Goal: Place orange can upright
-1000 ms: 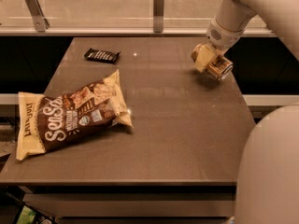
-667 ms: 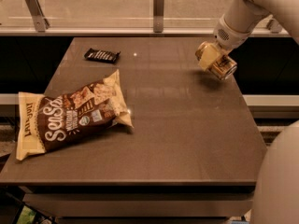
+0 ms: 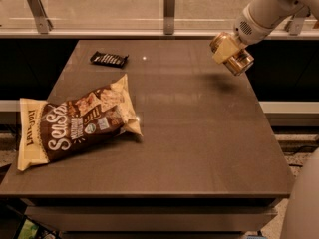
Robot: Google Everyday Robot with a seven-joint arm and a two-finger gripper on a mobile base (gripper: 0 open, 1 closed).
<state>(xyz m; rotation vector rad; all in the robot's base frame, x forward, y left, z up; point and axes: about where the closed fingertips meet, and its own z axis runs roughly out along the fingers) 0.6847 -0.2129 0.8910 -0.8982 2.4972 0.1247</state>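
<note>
Orange can (image 3: 240, 62) hangs in the air above the far right corner of the dark table (image 3: 199, 148), clamped in the gripper (image 3: 230, 53), whose pale fingers (image 3: 224, 49) are closed tight against its coppery sides. The can is tilted, not upright: its length runs from upper left down to lower right, with one end turned toward the lower right. It touches nothing on the table, and a soft shadow (image 3: 220, 79) lies on the surface just below it. The white arm (image 3: 264, 11) reaches in from the upper right corner to the gripper. On the left half of the table a brown and cream chip bag (image 3: 75, 126) lies flat, its long side running toward the left edge, well apart from the can. Near the far left corner rests 1 small dark candy bar wrapper (image 3: 108, 59), beyond the bag and not touching it. Behind the table runs a glass barrier (image 3: 99, 9) held by metal posts (image 3: 169, 9). A rounded white part of the robot's body (image 3: 305, 198) fills the lower right edge of the view.
</note>
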